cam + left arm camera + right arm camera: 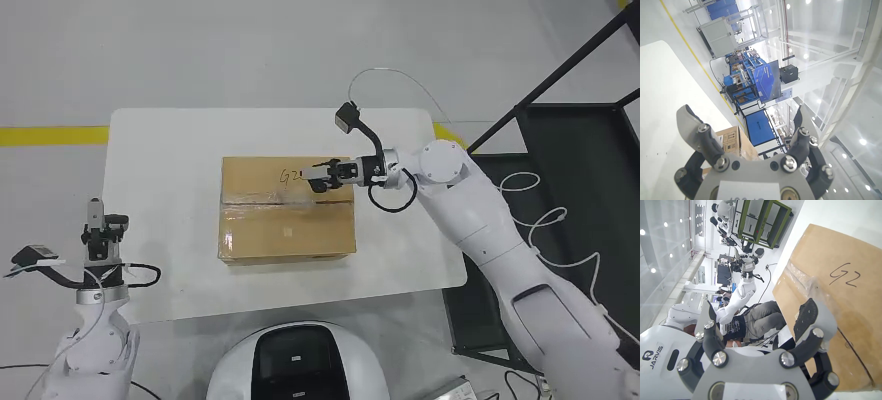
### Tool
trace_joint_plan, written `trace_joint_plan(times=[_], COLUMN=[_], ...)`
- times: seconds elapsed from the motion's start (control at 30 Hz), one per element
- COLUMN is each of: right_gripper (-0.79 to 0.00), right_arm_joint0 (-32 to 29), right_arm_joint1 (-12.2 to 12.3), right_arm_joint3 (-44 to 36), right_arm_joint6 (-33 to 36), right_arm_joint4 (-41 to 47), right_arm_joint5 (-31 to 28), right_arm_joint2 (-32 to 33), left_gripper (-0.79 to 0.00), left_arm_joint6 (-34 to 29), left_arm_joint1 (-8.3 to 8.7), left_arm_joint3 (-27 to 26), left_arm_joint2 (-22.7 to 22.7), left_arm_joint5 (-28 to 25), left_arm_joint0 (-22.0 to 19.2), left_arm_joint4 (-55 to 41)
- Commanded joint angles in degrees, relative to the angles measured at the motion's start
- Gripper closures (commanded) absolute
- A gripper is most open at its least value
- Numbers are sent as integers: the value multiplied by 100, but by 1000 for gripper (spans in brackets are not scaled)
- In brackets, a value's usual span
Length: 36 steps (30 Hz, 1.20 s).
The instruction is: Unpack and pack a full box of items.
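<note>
- White table [160, 200] stands on a grey floor, with a yellow line [50, 135] running past its far-left corner and a black rack [560, 150] to its right.
- One brown cardboard box [288, 225] sits near the middle of the table, flaps shut.
- Clear tape [800, 275] runs along the seam across the box top, wrinkled and bunched in places.
- Beside the tape, the far half of the lid carries a handwritten mark [845, 276].
- The right gripper [318, 180] hangs over the far half of the box top, close to the seam and right of the middle.
- In the right wrist view, the right gripper [758, 308] has its claw spread wide with nothing between the fingers; one pad lies in front of the box [829, 266] lid, the other out past the box's edge. I cannot tell whether either pad touches the cardboard.
- The left gripper [103, 232] is at the table's left edge, well apart from the box.
- From the left wrist view, the left gripper [743, 113] has its claw spread apart and holds nothing; the box [734, 138] shows low between the fingers, with the table [662, 85] alongside.
</note>
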Motion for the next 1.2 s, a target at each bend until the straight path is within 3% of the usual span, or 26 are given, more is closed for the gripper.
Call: trace_joint_plan(times=[0.0, 0.17, 0.33, 0.53, 0.67, 1.17], right_gripper=[-785, -785, -785, -785, -785, -785], right_arm_joint0=[0, -18, 417, 1102, 1407, 1960], right_arm_joint1=[0, -61, -324, -894, -1304, -2483], right_arm_joint3=[0, -286, -332, 399, 1098, 2928], right_arm_joint6=[0, -292, -349, -517, -609, -986], right_arm_joint4=[0, 154, 202, 272, 558, 569], right_arm_joint5=[0, 269, 661, 845, 628, 361], right_arm_joint2=[0, -72, -698, -1760, -2210, -2995], left_gripper=[-785, -785, -785, -785, -785, -785], left_arm_joint6=[0, 111, 274, 274, 274, 274], left_arm_joint1=[0, -10, -20, -20, -20, -20], left_arm_joint3=[0, 130, 318, 318, 318, 318], left_arm_joint2=[0, -176, -396, -396, -396, -396], left_arm_joint5=[0, 167, 215, 215, 215, 215], left_arm_joint0=[0, -50, -58, -58, -58, -58], left_arm_joint4=[0, -179, -370, -370, -370, -370])
